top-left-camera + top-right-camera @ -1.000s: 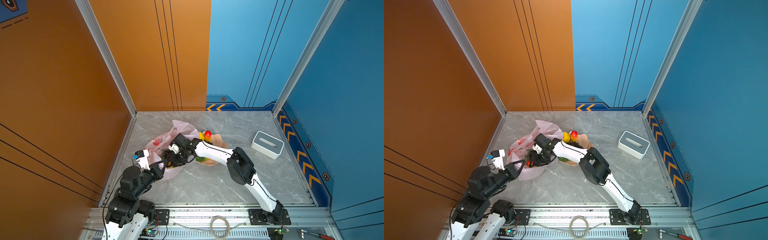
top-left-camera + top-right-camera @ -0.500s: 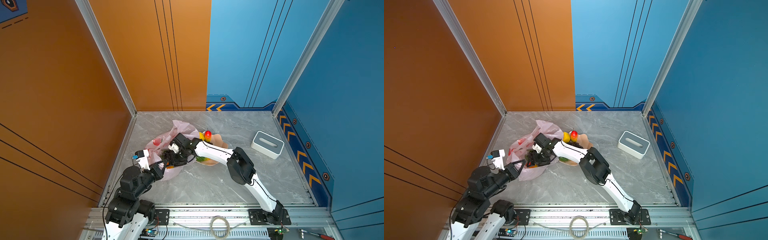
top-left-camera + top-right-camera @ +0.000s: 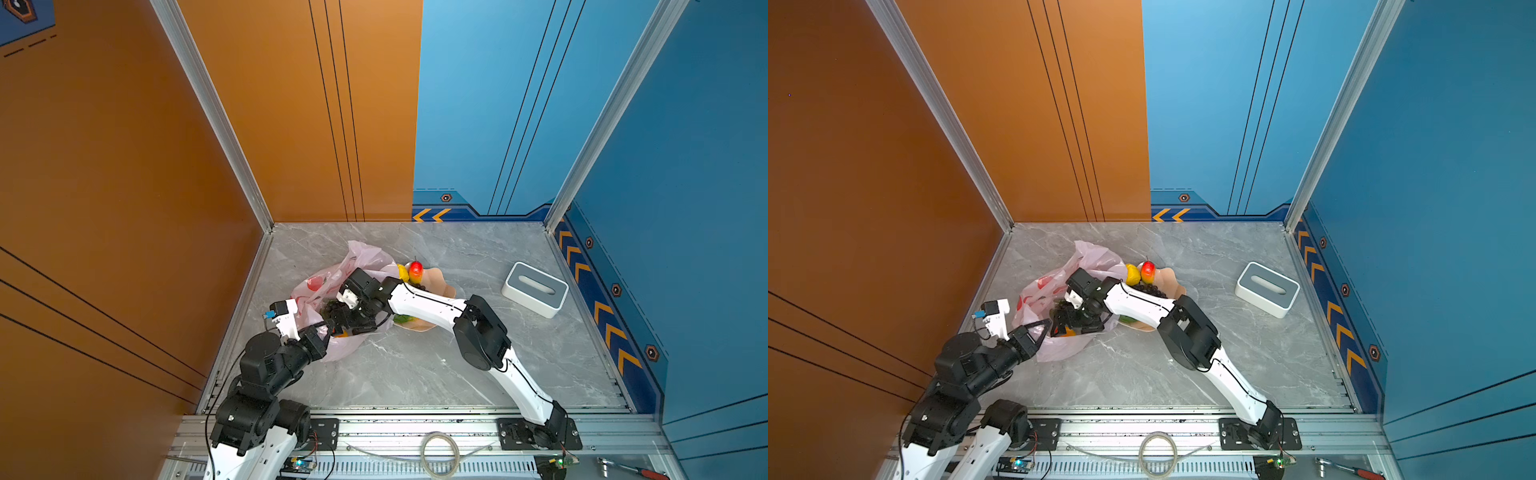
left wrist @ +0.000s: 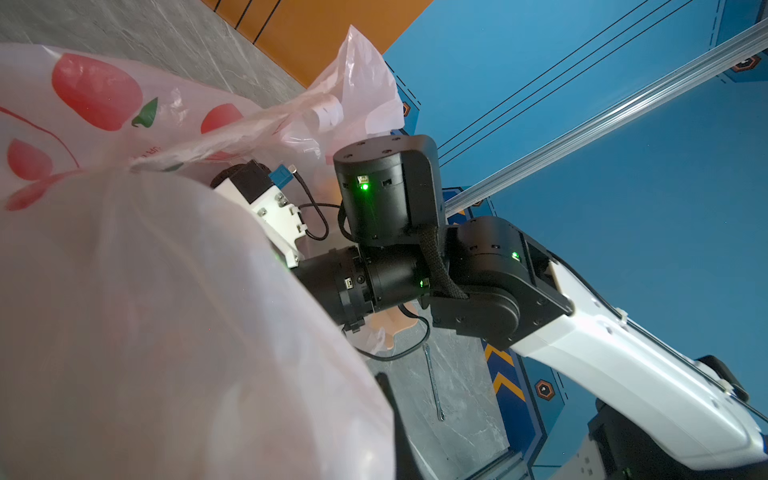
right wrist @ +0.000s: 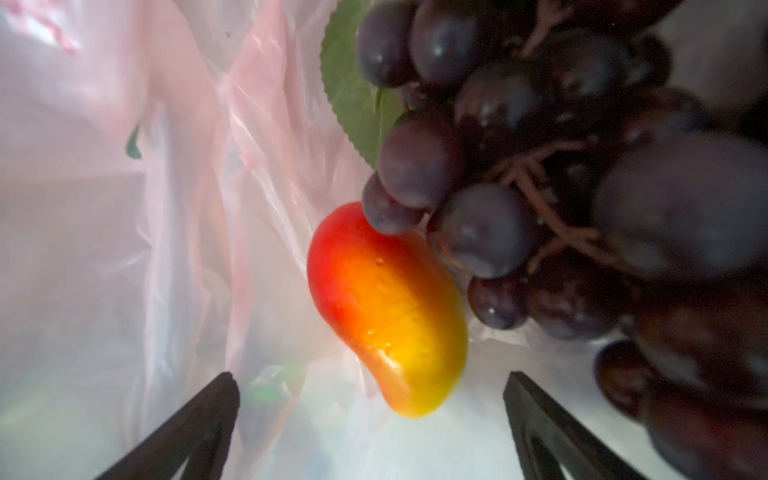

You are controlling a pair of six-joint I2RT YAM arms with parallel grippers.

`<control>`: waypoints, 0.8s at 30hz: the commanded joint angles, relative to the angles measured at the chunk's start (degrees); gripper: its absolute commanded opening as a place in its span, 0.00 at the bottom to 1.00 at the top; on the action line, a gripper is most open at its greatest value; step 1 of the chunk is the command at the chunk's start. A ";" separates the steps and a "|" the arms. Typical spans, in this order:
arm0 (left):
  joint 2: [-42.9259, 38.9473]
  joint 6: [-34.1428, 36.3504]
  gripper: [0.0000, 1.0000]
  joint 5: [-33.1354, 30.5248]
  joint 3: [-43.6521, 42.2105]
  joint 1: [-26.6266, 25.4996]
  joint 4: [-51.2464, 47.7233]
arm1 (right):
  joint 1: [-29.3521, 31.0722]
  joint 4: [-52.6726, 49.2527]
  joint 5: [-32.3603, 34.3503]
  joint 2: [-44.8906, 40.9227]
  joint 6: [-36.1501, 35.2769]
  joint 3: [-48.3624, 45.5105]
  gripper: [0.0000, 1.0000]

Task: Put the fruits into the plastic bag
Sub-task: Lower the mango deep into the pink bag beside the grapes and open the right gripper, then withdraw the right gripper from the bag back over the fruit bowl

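Both top views: left gripper (image 3: 323, 329) is clamped on the rim of the plastic bag (image 3: 362, 258), and right gripper (image 3: 352, 328) sits inside the bag's mouth.

Left wrist: bag film filling the left part of the view, so the pinch is probably hidden behind it.

Right wrist: fingers (image 5: 195, 419) are spread wide. A red-yellow fruit (image 5: 386, 307) lies loose just beyond them, with a grape bunch (image 5: 519, 166) touching it.

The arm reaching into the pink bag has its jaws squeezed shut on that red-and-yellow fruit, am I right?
Not quite. The right gripper is inside the plastic bag, but its jaws stand wide open; the red-yellow fruit lies loose by the grape bunch, as the right wrist view shows.
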 commanded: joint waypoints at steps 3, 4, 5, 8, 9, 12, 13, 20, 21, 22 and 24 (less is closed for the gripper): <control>-0.99 0.11 0.00 0.83 0.00 0.56 -0.37 | 0.68 -4.78 4.81 -6.12 -2.86 1.44 0.99; -0.98 0.04 0.00 0.79 -0.03 0.60 -0.33 | 0.80 -5.25 5.42 -6.82 -3.15 1.44 0.99; -0.88 0.05 0.00 0.79 -0.04 0.56 -0.31 | 0.88 -5.60 6.03 -7.59 -3.45 1.44 0.99; -0.95 0.07 0.00 0.76 -0.05 0.60 -0.32 | 1.07 -6.74 7.68 -9.63 -4.27 1.61 0.99; -1.00 0.03 0.00 0.87 0.00 0.56 -0.39 | 1.16 -7.08 8.14 -10.27 -4.51 1.69 0.99; -1.09 0.03 0.00 0.82 0.02 0.63 -0.40 | 1.40 -8.48 9.94 -11.93 -5.47 2.13 1.00; -1.08 0.11 0.00 0.74 -0.02 0.64 -0.41 | 1.50 -9.17 10.68 -12.46 -5.88 2.46 1.00; -1.53 0.20 0.00 0.55 -0.09 0.65 -0.92 | 2.42 -14.41 19.20 -16.03 -9.85 4.87 1.00; -1.55 0.20 0.00 0.56 -0.21 0.72 -0.92 | 2.50 -14.68 20.11 -16.66 -10.06 4.87 1.00; -1.56 0.20 0.00 0.62 -0.17 0.73 -0.94 | 2.44 -15.01 21.09 -17.29 -10.37 4.87 1.00; -1.55 0.20 0.00 0.57 -0.10 0.73 -0.96 | 2.59 -15.65 23.25 -19.58 -10.92 4.91 1.00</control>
